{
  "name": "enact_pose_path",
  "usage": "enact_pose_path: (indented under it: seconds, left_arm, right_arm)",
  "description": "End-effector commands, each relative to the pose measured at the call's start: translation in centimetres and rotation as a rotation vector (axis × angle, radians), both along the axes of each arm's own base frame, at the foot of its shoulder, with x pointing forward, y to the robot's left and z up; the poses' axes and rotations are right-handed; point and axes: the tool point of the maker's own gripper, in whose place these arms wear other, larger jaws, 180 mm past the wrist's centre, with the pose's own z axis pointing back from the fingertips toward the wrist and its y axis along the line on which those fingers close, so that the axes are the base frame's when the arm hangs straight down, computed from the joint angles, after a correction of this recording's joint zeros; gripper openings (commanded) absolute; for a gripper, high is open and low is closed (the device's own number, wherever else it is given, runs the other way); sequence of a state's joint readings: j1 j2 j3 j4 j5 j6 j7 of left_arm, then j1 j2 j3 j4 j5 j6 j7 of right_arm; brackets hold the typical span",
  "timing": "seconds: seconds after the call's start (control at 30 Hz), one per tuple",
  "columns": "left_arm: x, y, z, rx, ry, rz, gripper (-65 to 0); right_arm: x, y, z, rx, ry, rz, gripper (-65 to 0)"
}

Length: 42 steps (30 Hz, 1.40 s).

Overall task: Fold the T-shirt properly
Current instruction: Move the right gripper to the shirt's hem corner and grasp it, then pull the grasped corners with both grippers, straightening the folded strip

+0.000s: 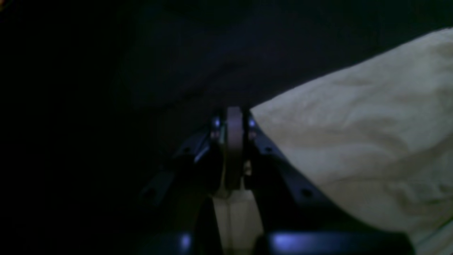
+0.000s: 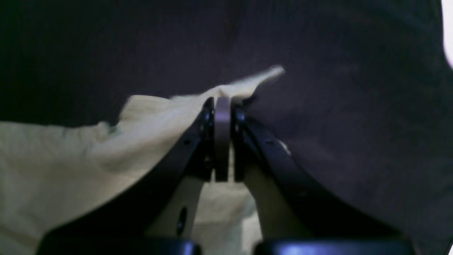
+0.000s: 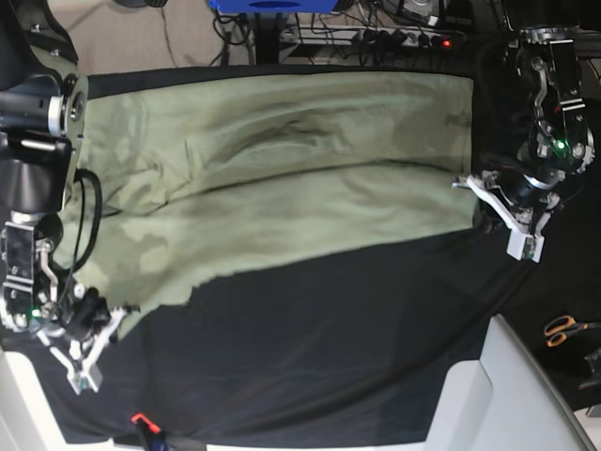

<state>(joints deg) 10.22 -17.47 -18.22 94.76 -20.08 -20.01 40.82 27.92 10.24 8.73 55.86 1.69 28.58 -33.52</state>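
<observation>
Right now my left gripper [image 1: 233, 124] is pinched shut on a corner of the T-shirt [image 3: 282, 178], and my right gripper [image 2: 222, 106] is clamped on another edge of it near a pale point of cloth. Between the two grips the shirt lies spread and rumpled across the far part of the black cloth [image 3: 338, 348], one edge ragged and diagonal. I judge the folding under way: the far side is already folded in along a long straight edge, and the near side is being folded next. Beyond the cloth I see orange-handled scissors [image 3: 563, 329] at one side, with cables and a power strip [image 3: 404, 38] at the back.
</observation>
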Motion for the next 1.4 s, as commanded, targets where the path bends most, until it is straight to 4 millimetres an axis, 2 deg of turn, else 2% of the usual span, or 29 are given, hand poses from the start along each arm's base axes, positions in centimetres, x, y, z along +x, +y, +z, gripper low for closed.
enact_pose_path:
  seconds: [0.0,0.2,0.33,0.43,0.63,0.7,0.87,1.0,1.03,1.27,1.37]
  left_arm:
    - [1.4,0.3,1.9,0.010,-0.063,-0.008,-65.0]
    - [2.9,0.7,2.6,0.077,-0.081,-0.012,-65.0]
    - [3.3,-1.1,1.3,0.121,-0.043,-0.081,-65.0]
    - [3.3,-1.7,0.6,0.114,-0.028,-0.091,-65.0]
    - [3.4,-1.6,0.9,0.115,-0.037,-0.083,-65.0]
    - [3.3,-1.6,0.8,0.116,-0.035,-0.084,-65.0]
    - [2.8,-1.8,0.5,0.118,-0.024,-0.096,-65.0]
    - [1.3,-2.1,-0.5,0.112,0.008,-0.105,-65.0]
    - [1.3,-2.4,-0.4,0.111,0.004,-0.113,-65.0]
    - [-2.3,-3.0,-2.2,0.110,0.075,-0.154,-65.0]
    - [-3.5,-2.6,-2.8,0.128,0.108,-0.193,-65.0]
  right_arm:
    - [2.1,-0.2,3.1,0.006,-0.095,0.001,-65.0]
    - [3.2,0.8,4.3,0.032,-0.158,0.011,-65.0]
    - [3.3,0.8,4.4,0.034,-0.163,0.011,-65.0]
    - [3.0,0.8,4.0,0.033,-0.154,0.011,-65.0]
    - [1.2,0.2,1.9,0.010,-0.067,0.005,-65.0]
    - [1.0,0.0,2.2,-0.005,-0.062,0.003,-65.0]
    - [-0.6,-0.4,3.7,-0.075,-0.067,0.013,-65.0]
    - [-2.4,-1.0,4.1,-0.132,-0.017,0.003,-65.0]
    - [-3.0,-1.1,4.1,-0.147,-0.008,0.001,-65.0]
    - [-7.9,-1.6,3.3,-0.220,0.059,-0.005,-65.0]
    - [-10.2,-3.1,3.0,-0.227,0.084,-0.056,-65.0]
